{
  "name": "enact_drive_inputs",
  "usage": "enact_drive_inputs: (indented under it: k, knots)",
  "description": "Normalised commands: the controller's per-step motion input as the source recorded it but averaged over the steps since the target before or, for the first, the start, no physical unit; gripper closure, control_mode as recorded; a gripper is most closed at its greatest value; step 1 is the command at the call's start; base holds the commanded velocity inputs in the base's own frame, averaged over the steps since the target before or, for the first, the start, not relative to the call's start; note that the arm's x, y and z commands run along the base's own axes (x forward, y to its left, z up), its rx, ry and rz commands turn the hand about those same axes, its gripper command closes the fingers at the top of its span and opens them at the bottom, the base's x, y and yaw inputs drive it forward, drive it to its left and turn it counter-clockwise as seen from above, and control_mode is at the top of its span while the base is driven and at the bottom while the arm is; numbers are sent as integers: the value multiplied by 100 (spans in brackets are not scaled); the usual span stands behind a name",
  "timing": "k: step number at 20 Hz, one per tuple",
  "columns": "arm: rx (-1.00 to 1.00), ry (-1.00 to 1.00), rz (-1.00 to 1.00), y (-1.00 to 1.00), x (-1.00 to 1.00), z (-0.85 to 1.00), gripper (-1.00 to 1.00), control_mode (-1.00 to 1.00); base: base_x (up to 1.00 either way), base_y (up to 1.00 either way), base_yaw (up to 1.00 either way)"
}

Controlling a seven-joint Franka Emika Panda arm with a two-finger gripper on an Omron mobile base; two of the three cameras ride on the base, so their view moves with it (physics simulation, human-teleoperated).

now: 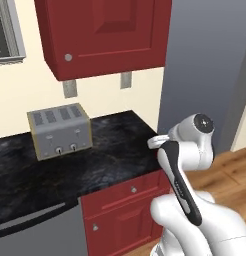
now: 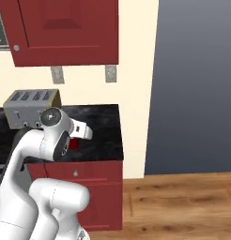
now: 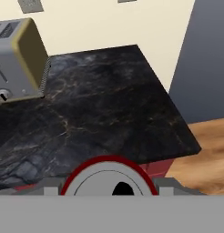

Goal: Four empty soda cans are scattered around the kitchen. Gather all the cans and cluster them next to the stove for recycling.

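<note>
A red soda can (image 3: 108,178) with a silver top sits at the bottom of the hand view, held between my gripper's (image 3: 109,187) grey fingers (image 3: 50,187). The gripper is shut on it and carries it above the right part of the black marbled countertop (image 3: 109,104). In the right base view a bit of the red can (image 2: 73,144) peeks out beside the wrist, over the counter's front edge. The stove is out of view.
A silver toaster (image 1: 60,131) stands on the counter at the back left. A tall grey wall stands beyond the counter on the right. A red wall cabinet (image 1: 105,35) hangs above. A steel-fronted appliance (image 1: 40,230) sits under the counter. Wood floor (image 2: 183,206) lies to the right.
</note>
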Motion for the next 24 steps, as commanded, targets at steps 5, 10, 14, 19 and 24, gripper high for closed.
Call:
enact_drive_inputs:
  k: [5,10,14,19,24]
  knots:
    - [0,0,0,0,0,0,100,100,-17,0,25]
    - [0,0,0,0,0,0,100,100,-14,0,34]
    - [0,0,0,0,0,0,100,100,-12,5,39]
    - [0,0,0,0,0,0,100,100,-3,12,43]
    - [0,0,0,0,0,0,100,100,0,17,46]
